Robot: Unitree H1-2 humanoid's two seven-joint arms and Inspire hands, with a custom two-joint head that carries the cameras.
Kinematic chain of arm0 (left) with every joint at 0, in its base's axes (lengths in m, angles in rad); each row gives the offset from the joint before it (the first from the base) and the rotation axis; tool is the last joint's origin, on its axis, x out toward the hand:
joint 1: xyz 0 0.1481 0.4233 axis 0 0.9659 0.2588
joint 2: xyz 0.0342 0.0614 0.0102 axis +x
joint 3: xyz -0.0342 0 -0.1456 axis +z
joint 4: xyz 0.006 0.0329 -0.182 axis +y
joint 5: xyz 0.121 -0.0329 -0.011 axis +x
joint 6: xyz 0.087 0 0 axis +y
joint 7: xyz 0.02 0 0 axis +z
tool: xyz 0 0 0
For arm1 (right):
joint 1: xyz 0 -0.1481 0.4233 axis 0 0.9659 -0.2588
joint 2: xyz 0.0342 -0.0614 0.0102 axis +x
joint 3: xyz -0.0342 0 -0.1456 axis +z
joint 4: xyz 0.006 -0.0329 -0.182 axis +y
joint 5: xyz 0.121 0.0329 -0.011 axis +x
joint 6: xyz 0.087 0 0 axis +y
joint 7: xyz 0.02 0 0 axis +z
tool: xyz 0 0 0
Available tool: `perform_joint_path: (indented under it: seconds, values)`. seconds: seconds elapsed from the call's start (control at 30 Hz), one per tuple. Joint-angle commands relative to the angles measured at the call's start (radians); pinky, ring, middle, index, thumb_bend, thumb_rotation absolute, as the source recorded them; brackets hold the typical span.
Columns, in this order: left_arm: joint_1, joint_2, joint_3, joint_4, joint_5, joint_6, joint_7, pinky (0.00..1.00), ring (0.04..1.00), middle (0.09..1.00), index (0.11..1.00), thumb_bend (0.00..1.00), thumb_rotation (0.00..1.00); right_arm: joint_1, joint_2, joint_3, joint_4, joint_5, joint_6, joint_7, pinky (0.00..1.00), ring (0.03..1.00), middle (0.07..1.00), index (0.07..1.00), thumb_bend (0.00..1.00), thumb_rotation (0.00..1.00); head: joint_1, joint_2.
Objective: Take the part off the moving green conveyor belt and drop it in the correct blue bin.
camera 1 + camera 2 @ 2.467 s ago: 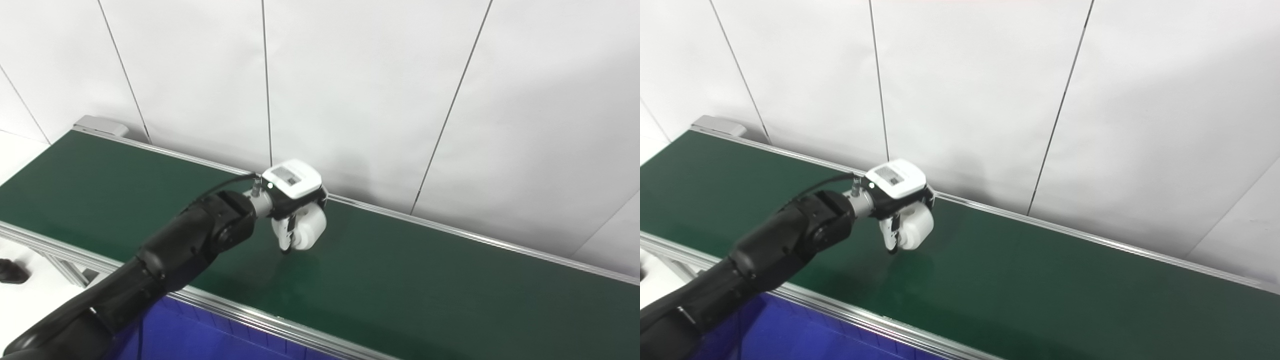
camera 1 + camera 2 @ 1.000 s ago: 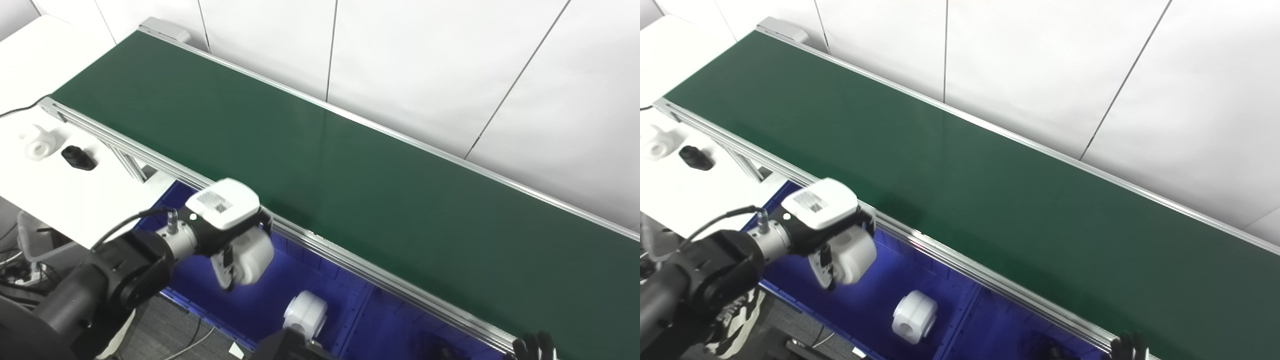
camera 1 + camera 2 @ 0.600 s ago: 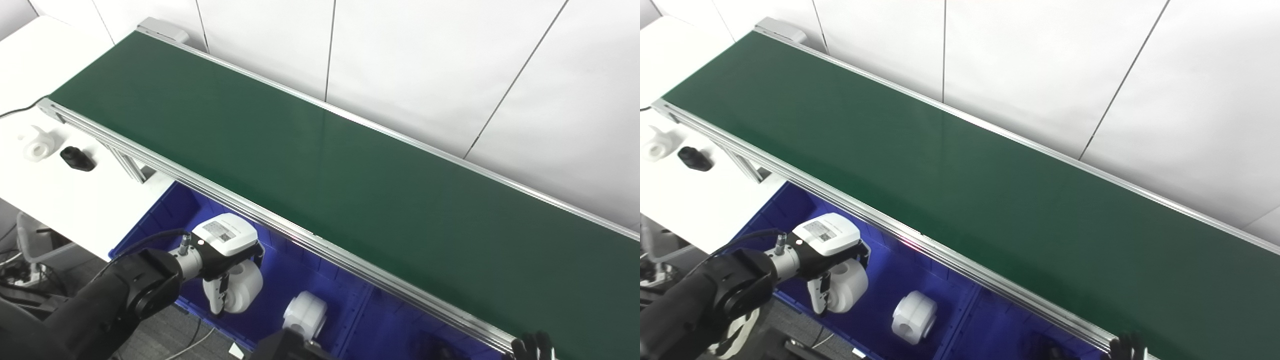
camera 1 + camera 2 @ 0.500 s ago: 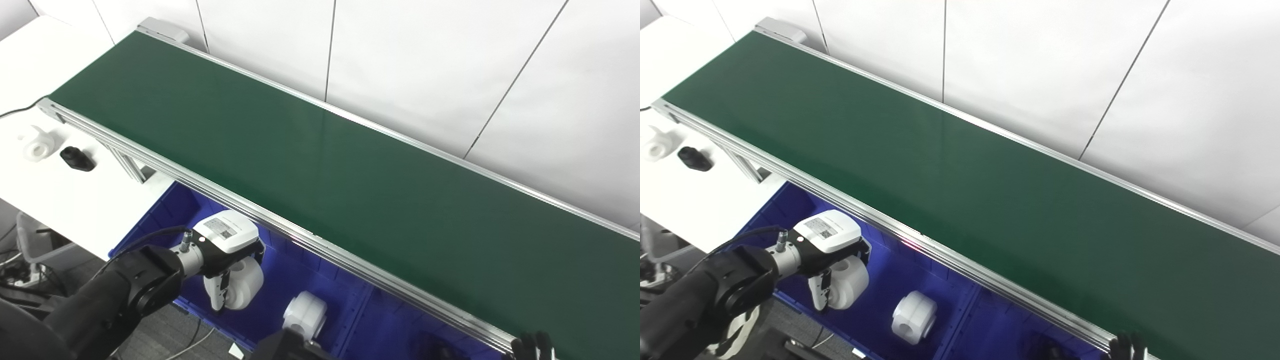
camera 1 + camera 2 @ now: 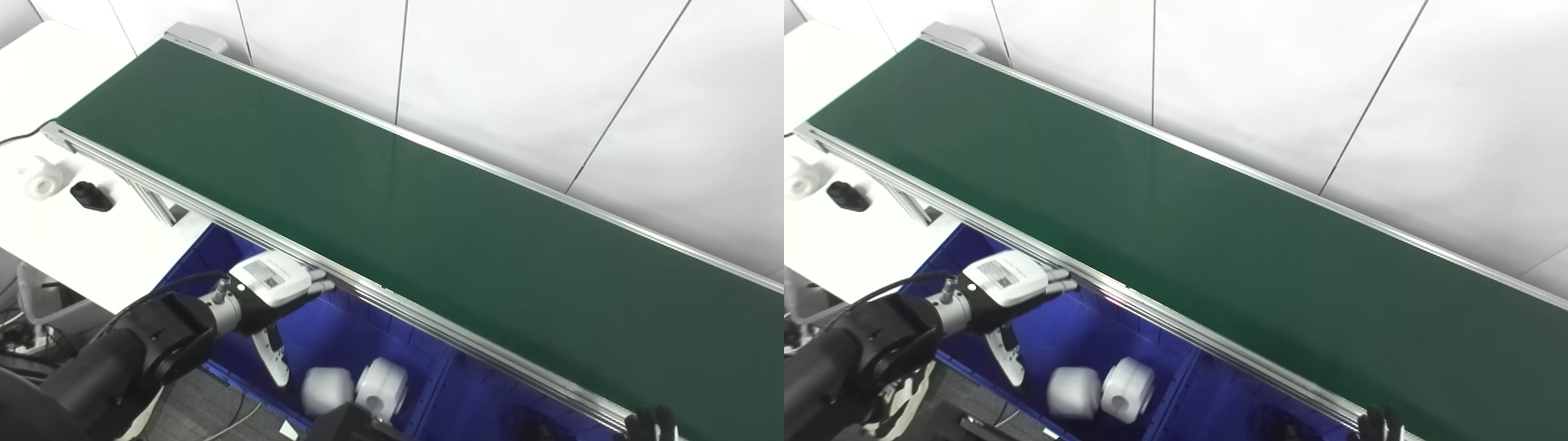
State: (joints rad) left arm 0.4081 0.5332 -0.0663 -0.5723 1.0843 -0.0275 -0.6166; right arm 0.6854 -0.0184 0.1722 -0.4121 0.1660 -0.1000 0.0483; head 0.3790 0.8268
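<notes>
Left hand (image 5: 269, 293): you are seeing it spread open, fingers apart, holding nothing, hovering over the blue bin (image 5: 343, 331) just below the near rail of the green conveyor belt (image 5: 398, 202).

White part (image 5: 326, 390): it is lying inside the blue bin, touching a second white part (image 5: 383, 387).

Right hand (image 5: 652, 424): only dark fingertips are showing at the bottom edge; you cannot tell its state.

White table (image 5: 67, 239), left: it is carrying a small white piece (image 5: 41, 184) and a black piece (image 5: 89, 197).

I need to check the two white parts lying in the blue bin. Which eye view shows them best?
The right eye view: both white parts lie whole in the blue bin, below the open left hand. In the left eye view a dark object at the bottom edge cuts off their lower edges.
</notes>
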Motion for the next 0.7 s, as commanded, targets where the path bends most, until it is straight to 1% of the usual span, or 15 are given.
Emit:
perform_joint_path:
  seconds: [0.0,0.1,0.2,0.23,0.27,0.33,0.37,0.4,0.43,0.47,0.5,0.57,0.6,0.63,0.67]
  values:
    - [0.011,0.003,0.039,-0.057,-0.097,-0.015,0.061,0.84,0.903,0.968,0.951,1.0,0.6,0.012,0.007,0.004,-0.018,-0.005,-0.02,0.007,1.0,1.0,0.977,1.0,0.81,1.0,-0.006,0.002]
    - [0.022,-0.037,0.099,-0.098,-0.379,-0.005,0.13,0.77,0.844,0.919,0.923,1.0,0.55,0.012,0.017,0.008,-0.017,-0.02,-0.024,0.002,1.0,0.996,0.974,1.0,0.83,1.0,-0.038,0.006]
    - [0.025,-0.09,0.143,-0.155,-0.681,0.097,0.117,0.72,0.889,0.971,0.972,1.0,0.51,0.011,0.028,0.014,-0.01,-0.03,-0.04,0.0,1.0,0.987,0.967,0.992,0.83,1.0,-0.082,0.015]
    - [0.025,-0.101,0.153,-0.162,-0.76,0.11,0.118,0.73,0.902,0.977,0.977,1.0,0.52,0.011,0.033,0.018,-0.008,-0.035,-0.044,-0.001,1.0,0.986,0.966,0.992,0.83,1.0,-0.133,0.027]
    - [0.024,-0.117,0.157,-0.165,-0.85,0.119,0.123,0.75,0.929,0.989,0.989,1.0,0.52,0.01,0.035,0.02,-0.004,-0.039,-0.052,-0.001,1.0,0.984,0.964,0.991,0.83,1.0,-0.144,0.029]
    - [0.019,-0.147,0.168,-0.163,-1.025,0.139,0.126,0.92,0.986,0.998,0.998,1.0,0.54,0.013,0.046,0.028,-0.001,-0.054,-0.062,-0.005,1.0,0.969,0.951,0.973,0.85,1.0,-0.271,0.048]
    - [0.017,-0.174,0.166,-0.159,-1.092,0.147,0.134,0.96,0.993,0.999,0.999,1.0,0.54,0.014,0.05,0.031,-0.002,-0.062,-0.066,-0.007,1.0,0.965,0.947,0.968,0.85,1.0,-0.284,0.049]
    - [0.014,-0.195,0.168,-0.154,-1.138,0.15,0.142,0.98,0.997,1.0,1.0,1.0,0.56,0.016,0.057,0.039,-0.003,-0.078,-0.069,-0.01,1.0,0.957,0.939,0.961,0.85,1.0,-0.363,0.061]
    - [0.013,-0.206,0.171,-0.151,-1.166,0.152,0.147,0.99,0.999,1.0,1.0,1.0,0.61,0.017,0.062,0.045,-0.004,-0.09,-0.07,-0.012,1.0,0.951,0.933,0.956,0.85,1.0,-0.376,0.063]
    - [0.01,-0.248,0.162,-0.15,-1.173,0.16,0.167,1.0,1.0,1.0,1.0,1.0,0.62,0.019,0.069,0.051,-0.005,-0.108,-0.076,-0.017,1.0,0.949,0.931,0.955,0.85,1.0,-0.44,0.074]
    - [0.009,-0.275,0.157,-0.15,-1.178,0.167,0.18,1.0,1.0,1.0,1.0,1.0,0.72,0.02,0.075,0.057,-0.005,-0.121,-0.08,-0.022,0.98,0.932,0.912,0.935,0.87,0.97,-0.453,0.076]
    - [0.008,-0.331,0.144,-0.146,-1.19,0.187,0.218,1.0,1.0,1.0,1.0,1.0,0.78,0.024,0.09,0.075,-0.011,-0.155,-0.081,-0.035,0.97,0.922,0.901,0.923,0.87,0.96,-0.532,0.09]
    - [0.008,-0.344,0.146,-0.141,-1.21,0.193,0.234,1.0,1.0,1.0,1.0,1.0,0.8,0.026,0.102,0.089,-0.012,-0.173,-0.078,-0.042,0.97,0.92,0.898,0.92,0.88,0.96,-0.623,0.097]
    - [0.01,-0.364,0.144,-0.135,-1.228,0.201,0.25,1.0,1.0,1.0,1.0,1.0,0.83,0.028,0.112,0.1,-0.014,-0.185,-0.071,-0.048,0.98,0.924,0.898,0.918,0.87,0.96,-0.638,0.097]
    - [0.015,-0.395,0.132,-0.128,-1.256,0.224,0.264,1.0,1.0,1.0,1.0,1.0,0.82,0.027,0.128,0.116,-0.012,-0.209,-0.064,-0.056,0.98,0.926,0.897,0.916,0.87,0.95,-0.732,0.096]
